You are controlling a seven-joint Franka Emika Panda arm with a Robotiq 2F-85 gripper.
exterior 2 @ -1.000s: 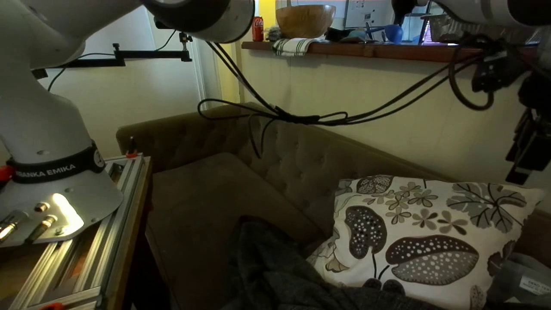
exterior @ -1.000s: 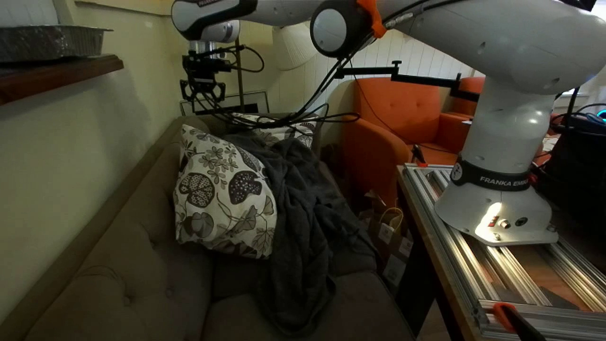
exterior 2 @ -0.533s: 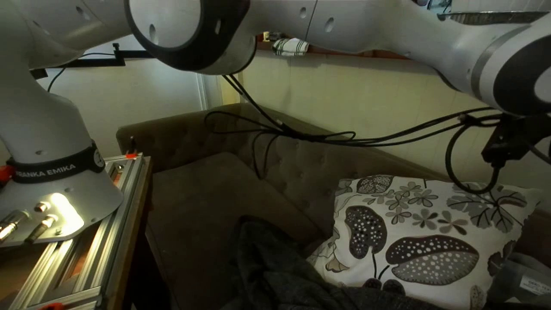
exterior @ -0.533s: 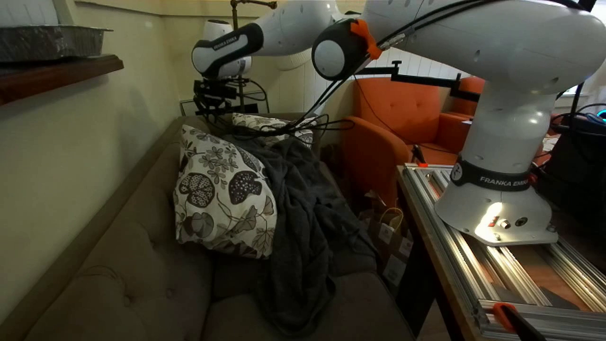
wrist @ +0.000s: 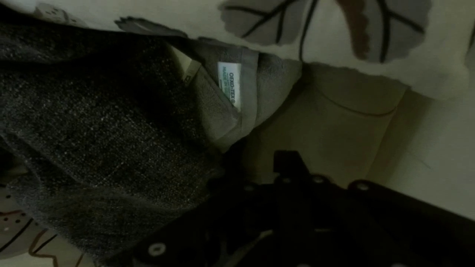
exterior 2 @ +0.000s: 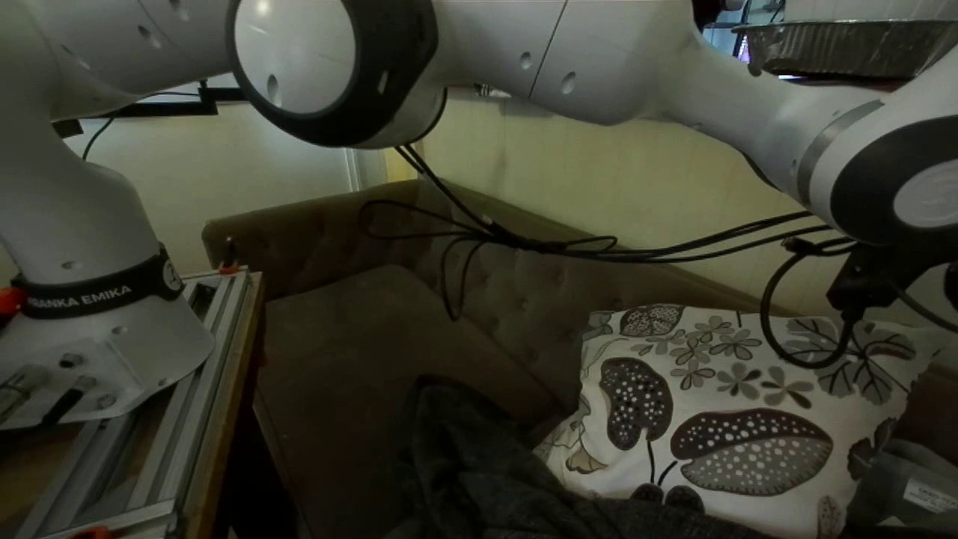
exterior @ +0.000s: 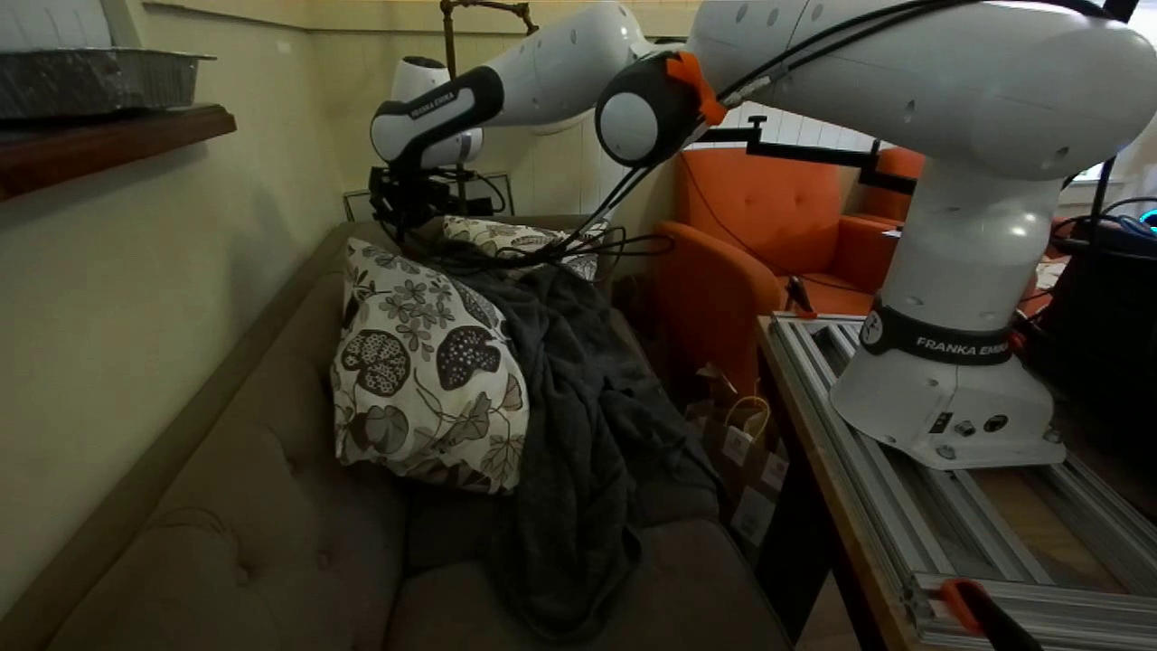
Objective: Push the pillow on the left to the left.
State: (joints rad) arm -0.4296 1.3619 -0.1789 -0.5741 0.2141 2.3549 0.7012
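Note:
The large pillow [exterior: 425, 371], cream with dark floral swirls, leans against the sofa back. It fills the lower right of an exterior view [exterior 2: 733, 404], and its edge [wrist: 207, 18] crosses the top of the wrist view. Beyond the pillow's far side, my gripper [wrist: 286, 163] points down low over the sofa, its fingers together with nothing seen between them. A gap shows between fingertips and pillow edge in the wrist view. Pillow and cables hide the fingertips in an exterior view, where the black gripper body shows; elsewhere the gripper is beyond the right edge.
A dark grey blanket [exterior: 578, 398] lies against the pillow. Behind it sits a smaller patterned cushion [exterior: 493, 233]. Labelled grey fabric [wrist: 230, 85] pokes out under the pillow edge. Looped cables [exterior 2: 516, 239] hang from the arm. The wall [exterior: 226, 226] runs behind the sofa [exterior: 226, 542].
My gripper has come down from above to behind the pillow and its fingers have shut. The last half second brought a smaller drop. The pillow has not moved.

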